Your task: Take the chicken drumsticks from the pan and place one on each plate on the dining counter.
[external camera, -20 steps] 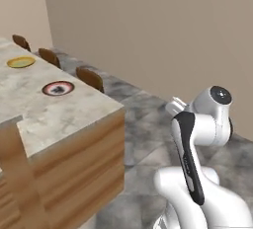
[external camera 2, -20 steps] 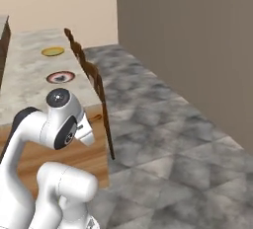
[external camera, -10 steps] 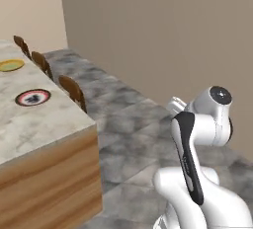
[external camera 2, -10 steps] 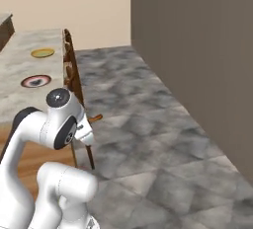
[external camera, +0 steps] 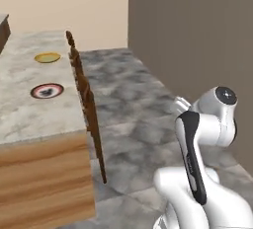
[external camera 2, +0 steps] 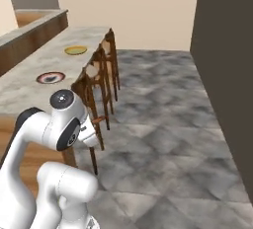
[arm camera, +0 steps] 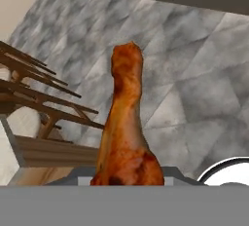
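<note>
A glossy reddish-brown chicken drumstick (arm camera: 125, 122) stands upright between the jaws of my gripper (arm camera: 127, 177), which is shut on its thick end, above the grey stone floor. The dining counter (external camera: 24, 119) (external camera 2: 20, 92) lies to my left. On its mottled top sit the red-rimmed plate with a dark centre (external camera: 47, 91) (external camera 2: 50, 78) and, farther along, the yellow plate (external camera: 47, 57) (external camera 2: 75, 50). Both plates are bare. The arm is folded close above the base, apart from the counter. The pan is out of view.
A row of dark wooden chairs (external camera: 88, 102) (external camera 2: 100, 77) lines the counter's near side, between me and the plates. A tall dark wall (external camera: 197, 35) (external camera 2: 227, 50) stands on the right. Open grey tiled floor (external camera 2: 163, 124) stretches ahead.
The whole picture has shifted, so the base has moved: the counter end has slid left and the chair row and dark wall are now seen from another angle. The grip on the drumstick is unchanged.
</note>
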